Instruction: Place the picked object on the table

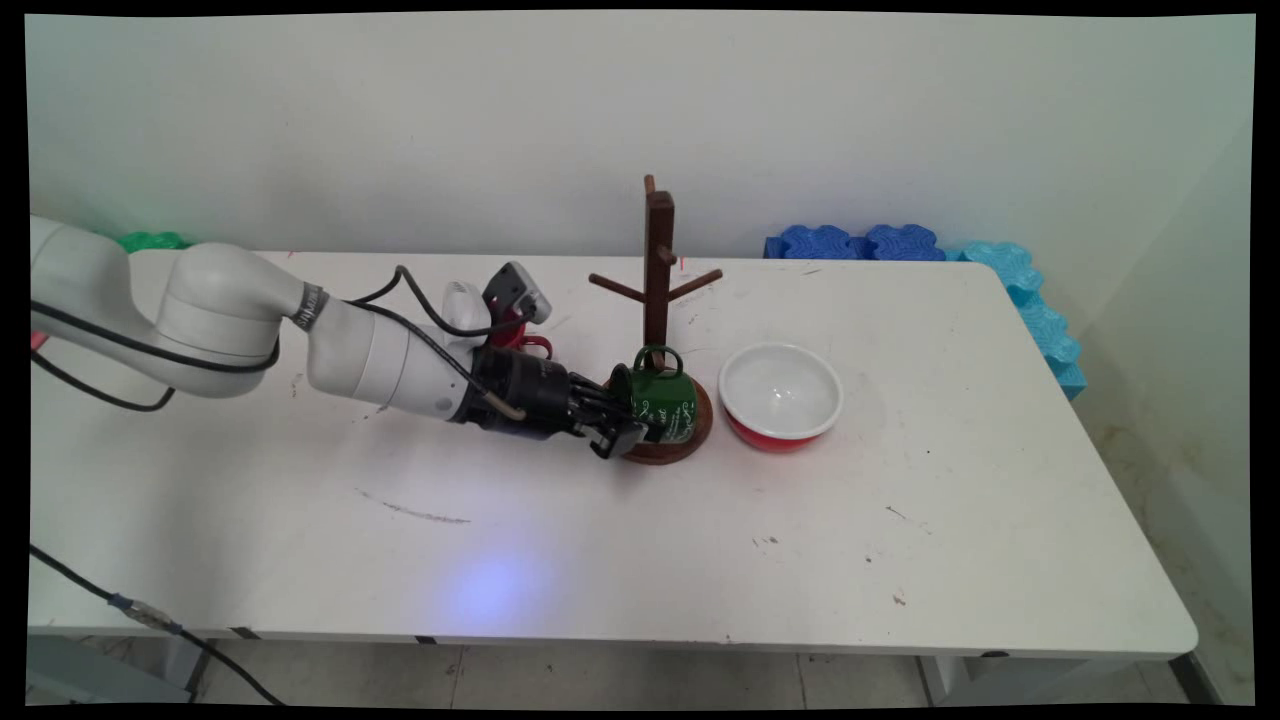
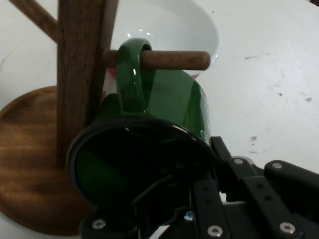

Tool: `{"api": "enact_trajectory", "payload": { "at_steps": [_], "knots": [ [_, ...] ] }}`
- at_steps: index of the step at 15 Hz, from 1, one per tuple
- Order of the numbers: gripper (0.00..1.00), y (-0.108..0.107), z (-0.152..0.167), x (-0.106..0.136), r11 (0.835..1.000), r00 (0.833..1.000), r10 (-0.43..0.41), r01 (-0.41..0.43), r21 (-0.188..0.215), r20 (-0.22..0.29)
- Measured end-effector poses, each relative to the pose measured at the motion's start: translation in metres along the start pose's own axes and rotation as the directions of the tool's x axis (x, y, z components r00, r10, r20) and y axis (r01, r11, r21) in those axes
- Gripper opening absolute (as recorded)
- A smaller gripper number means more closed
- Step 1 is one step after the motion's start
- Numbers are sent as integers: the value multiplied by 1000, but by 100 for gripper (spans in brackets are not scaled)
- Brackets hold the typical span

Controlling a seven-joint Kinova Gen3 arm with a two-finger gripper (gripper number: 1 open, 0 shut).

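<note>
A green mug [image 1: 662,402] lies tilted on its side against the wooden mug tree [image 1: 658,250], low over the tree's round base [image 1: 695,440]. In the hand view the green mug's [image 2: 164,104] handle [image 2: 132,74] is looped over a low peg [image 2: 174,59] beside the post [image 2: 82,64]. My gripper [image 1: 625,428] reaches in from the left and is shut on the mug's rim. One finger is inside the mug's mouth and the other is outside its wall [image 2: 234,167].
A red bowl with a white inside [image 1: 780,395] stands just right of the tree's base. A red mug [image 1: 522,338] sits behind my wrist, partly hidden. Blue foam blocks [image 1: 900,243] line the back right edge, and a green one [image 1: 150,241] is at the back left.
</note>
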Motion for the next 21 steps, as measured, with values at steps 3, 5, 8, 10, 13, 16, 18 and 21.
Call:
{"api": "enact_trajectory", "payload": {
  "at_steps": [3,5,8,10,13,16,18,21],
  "knots": [
    [0,1,-1,4,1000,1000,-3,3,1,-8],
    [0,0,-2,7,1000,1000,-10,10,5,-14],
    [0,0,-3,10,1000,1000,-18,18,11,-21],
    [0,0,-4,12,1000,999,-22,23,13,-23],
    [0,1,-6,15,1000,999,-28,29,13,-24],
    [0,4,-8,16,999,999,-32,32,10,-22],
    [0,7,-9,16,999,999,-34,34,6,-19],
    [0,13,-12,17,999,999,-33,33,-5,-16]
  ]
}}
